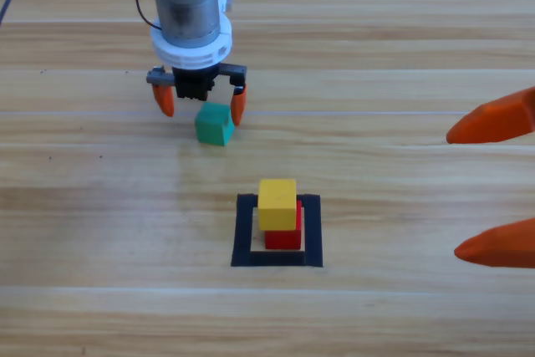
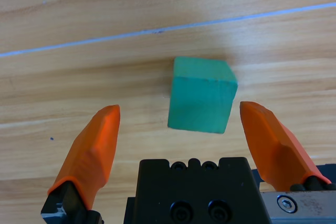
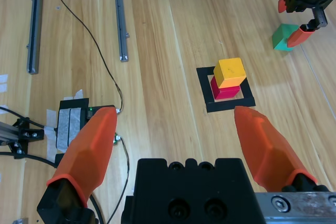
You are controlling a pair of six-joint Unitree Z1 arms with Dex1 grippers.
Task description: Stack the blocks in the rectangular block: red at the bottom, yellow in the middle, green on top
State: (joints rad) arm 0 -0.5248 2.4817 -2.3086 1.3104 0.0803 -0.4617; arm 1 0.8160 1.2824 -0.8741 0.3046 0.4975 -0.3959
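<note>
The green cube [image 1: 214,124] lies on the wood outside the rectangular block, just below my left gripper [image 1: 202,103]. In the left wrist view the green cube [image 2: 202,95] sits between the open jaws of that gripper [image 2: 179,109], nearer the right-hand one, and neither jaw touches it. The yellow cube [image 1: 277,204] rests on the red cube [image 1: 287,237] inside the black tape rectangle [image 1: 243,232]. The yellow one sits slightly off-centre on the red. My right gripper [image 1: 501,181] waits open at the right edge. From there it shows the yellow cube [image 3: 229,72], the red cube [image 3: 226,91] and the tape rectangle [image 3: 231,104].
Off to the side of the work area, a metal frame [image 3: 121,19], a black cable [image 3: 100,56] and a taped box [image 3: 71,124] appear in the right wrist view. Bare wood separates the green cube from the tape rectangle.
</note>
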